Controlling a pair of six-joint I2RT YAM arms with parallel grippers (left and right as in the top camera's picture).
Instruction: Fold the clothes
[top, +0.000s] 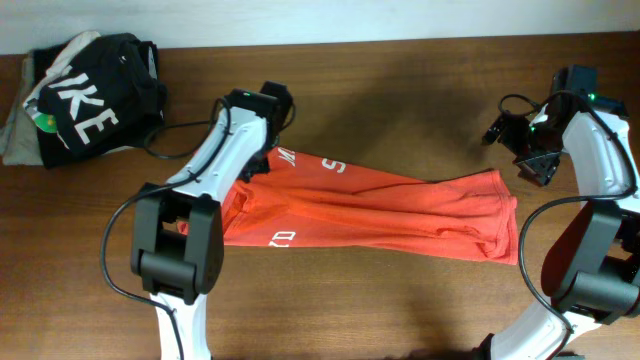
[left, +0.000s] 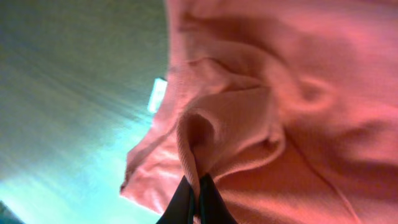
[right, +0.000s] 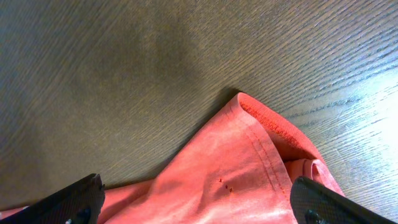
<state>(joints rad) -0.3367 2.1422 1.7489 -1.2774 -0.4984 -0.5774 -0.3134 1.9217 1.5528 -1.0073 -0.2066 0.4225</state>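
The red-orange T-shirt (top: 380, 210) lies bunched in a long strip across the middle of the table, white print showing at its left end. My left gripper (top: 262, 130) is at the shirt's upper left corner. In the left wrist view its black fingers (left: 198, 198) are shut on a fold of the shirt's fabric (left: 261, 112). My right gripper (top: 535, 150) hovers just above the shirt's upper right corner. In the right wrist view its fingers (right: 199, 199) are wide open over that hemmed corner (right: 249, 168), touching nothing.
A black garment with big white letters (top: 90, 95) lies on a grey-beige garment (top: 15, 130) at the back left corner. The table's far edge (top: 400, 38) meets a white wall. Bare wood (top: 360, 100) lies behind the shirt.
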